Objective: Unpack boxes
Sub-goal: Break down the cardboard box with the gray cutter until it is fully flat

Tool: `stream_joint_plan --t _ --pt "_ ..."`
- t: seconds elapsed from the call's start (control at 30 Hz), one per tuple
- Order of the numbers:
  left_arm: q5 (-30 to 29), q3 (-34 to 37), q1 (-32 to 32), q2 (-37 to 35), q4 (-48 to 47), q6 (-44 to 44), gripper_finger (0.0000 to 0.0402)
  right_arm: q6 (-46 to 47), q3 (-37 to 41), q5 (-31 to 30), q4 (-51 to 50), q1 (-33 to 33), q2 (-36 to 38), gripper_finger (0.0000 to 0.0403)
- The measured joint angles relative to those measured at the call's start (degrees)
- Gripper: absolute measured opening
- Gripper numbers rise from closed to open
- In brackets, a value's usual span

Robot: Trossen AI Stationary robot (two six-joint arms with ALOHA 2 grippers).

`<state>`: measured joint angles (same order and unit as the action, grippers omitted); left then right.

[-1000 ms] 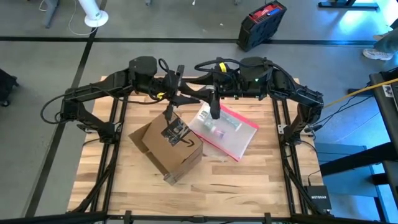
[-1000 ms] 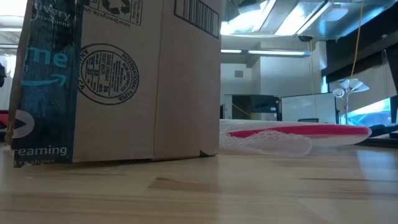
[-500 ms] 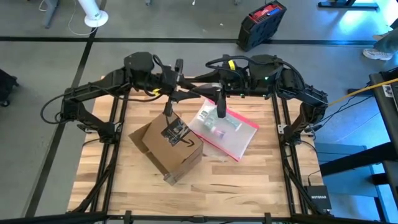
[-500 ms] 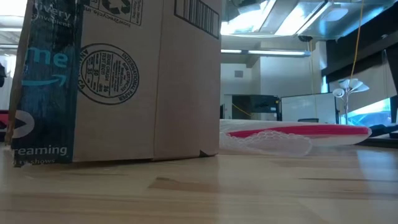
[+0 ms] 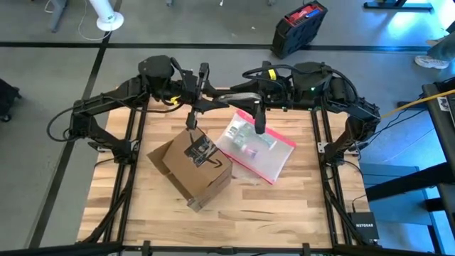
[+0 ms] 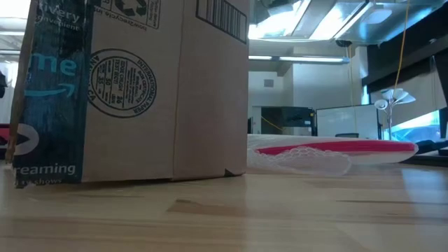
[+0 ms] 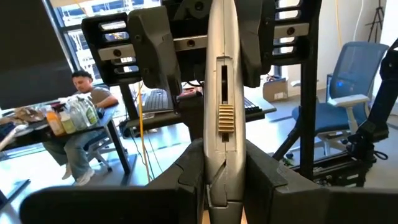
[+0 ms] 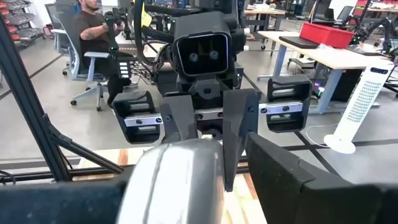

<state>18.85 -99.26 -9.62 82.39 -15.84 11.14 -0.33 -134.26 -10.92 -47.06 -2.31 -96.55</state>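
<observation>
A brown corrugated cardboard box [image 5: 190, 171] with black printed tape stands left of centre on the wooden slatted desk [image 5: 284, 206], beside a clear plastic pouch with a pink-red edge [image 5: 257, 151]; the left pincer [image 5: 191, 122] hangs above the box, the right pincer [image 5: 260, 126] above the pouch, the left's fingers nearly closed, the right's part open

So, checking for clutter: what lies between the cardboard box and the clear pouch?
No visible gap between cardboard box and clear pouch, seen in the low view.

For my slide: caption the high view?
Cardboard box and clear pouch on the wooden table, both arms raised behind.
</observation>
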Motion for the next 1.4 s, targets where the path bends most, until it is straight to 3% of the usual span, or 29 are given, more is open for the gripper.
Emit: stream_joint_plan --t 0.87,1.4 --pt "1.6 -0.2 -1.6 -1.7 5.0 -1.7 0.0055 0.1 0.0 -4.0 -7.9 0.3 2.6 0.0181" --pt "0.8 0.0 -2.6 -1.4 10.0 -3.1 0.0055 1.4 0.0 4.2 2.2 0.1 0.8 0.0182"
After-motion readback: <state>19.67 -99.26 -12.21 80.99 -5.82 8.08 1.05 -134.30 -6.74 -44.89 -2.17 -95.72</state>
